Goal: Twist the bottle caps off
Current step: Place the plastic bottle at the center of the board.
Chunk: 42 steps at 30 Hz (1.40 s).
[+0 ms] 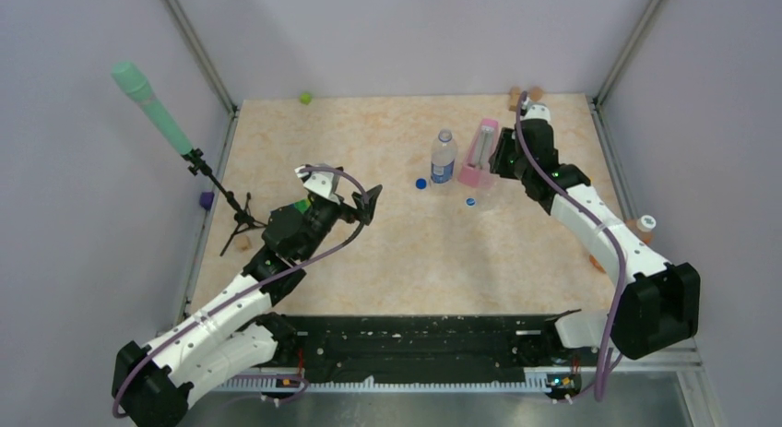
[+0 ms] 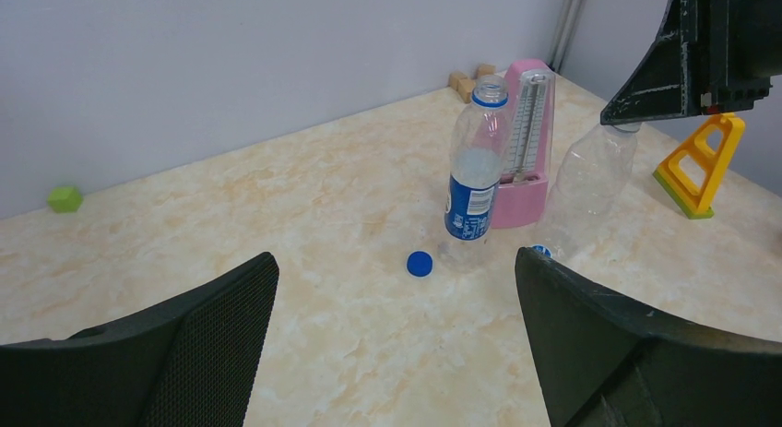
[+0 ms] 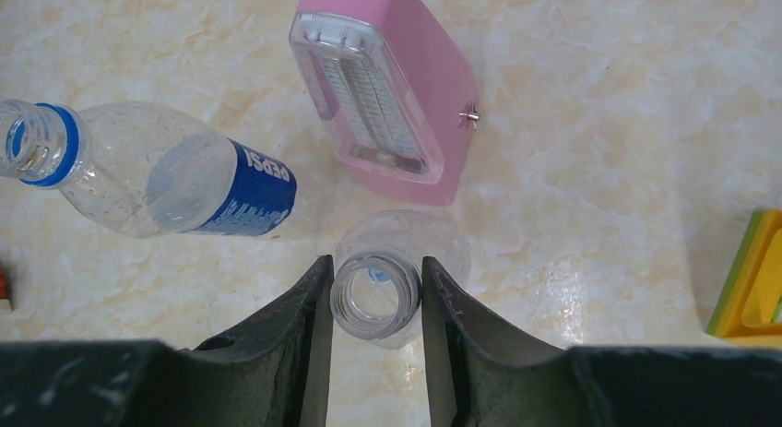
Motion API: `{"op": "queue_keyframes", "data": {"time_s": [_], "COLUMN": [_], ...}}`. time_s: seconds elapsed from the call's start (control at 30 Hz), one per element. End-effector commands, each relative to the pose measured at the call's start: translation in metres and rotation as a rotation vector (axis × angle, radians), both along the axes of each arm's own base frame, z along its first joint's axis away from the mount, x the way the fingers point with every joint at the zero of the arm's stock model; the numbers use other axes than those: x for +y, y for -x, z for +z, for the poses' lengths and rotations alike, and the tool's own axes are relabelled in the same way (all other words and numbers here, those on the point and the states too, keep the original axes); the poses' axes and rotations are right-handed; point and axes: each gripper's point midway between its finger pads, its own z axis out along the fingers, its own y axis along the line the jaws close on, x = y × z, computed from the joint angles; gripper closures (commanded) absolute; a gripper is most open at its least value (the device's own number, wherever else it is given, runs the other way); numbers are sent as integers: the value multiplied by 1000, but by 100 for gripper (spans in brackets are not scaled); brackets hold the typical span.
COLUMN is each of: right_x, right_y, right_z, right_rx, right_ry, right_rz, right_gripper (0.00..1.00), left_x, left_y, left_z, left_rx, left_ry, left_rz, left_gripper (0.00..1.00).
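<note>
on the left, little to go wrong yet: left gripper (image 2: 396, 261) spread wide and empty, with the dark blue cap (image 2: 420, 263) lying loose on the table (image 1: 369, 261) just ahead of the fingertips. any forward reach likely to nudge that cap or tip the light, uncapped pepsi bottle (image 2: 475, 169) standing just beyond it.

further right, more to watch: right gripper (image 3: 376, 264) opening around the open neck of the plain clear bottle (image 3: 403, 231), straight below the wrist, cap already off. thin, empty plastic, so liable to buckle or slip out under a hard squeeze; liable too, if swung, to strike the pink metronome (image 3: 387, 86) just past the fingertips or the pepsi bottle to their left. a pale cap (image 1: 470, 203) near the clear bottle's foot, easy to sweep away.

last, the orange-tinted bottle (image 1: 636, 230), seemingly still wearing its white cap (image 1: 647, 222), well behind the right gripper beside the forearm, near the table edge; prone to be rolled off by an elbow sweep.
</note>
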Motion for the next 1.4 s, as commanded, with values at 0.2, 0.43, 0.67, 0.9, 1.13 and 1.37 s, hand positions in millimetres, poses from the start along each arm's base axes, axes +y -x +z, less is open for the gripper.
{"op": "queue_keyframes", "data": {"time_s": [0.2, 0.43, 0.67, 0.9, 1.13, 1.37], "right_x": [2, 1, 1, -3, -70, -151], "right_y": [-3, -4, 1, 38, 95, 182], "right_z": [4, 9, 25, 64, 94, 111], "right_rx": [-13, -15, -34, -160, -172, -135], "right_ry": [-16, -7, -13, -64, 18, 142], "right_rz": [14, 17, 29, 80, -188, -520], "right_gripper": [52, 50, 44, 36, 36, 36], "left_x": [1, -1, 1, 4, 6, 9], "left_y": [-2, -3, -1, -2, -3, -2], "left_z": [10, 4, 4, 3, 8, 10], "left_rx": [-25, -9, -7, -11, -13, -16], "left_ry": [15, 1, -1, 0, 16, 28], "left_rz": [8, 1, 8, 23, 34, 45], "left_gripper": [1, 1, 1, 1, 1, 1]}}
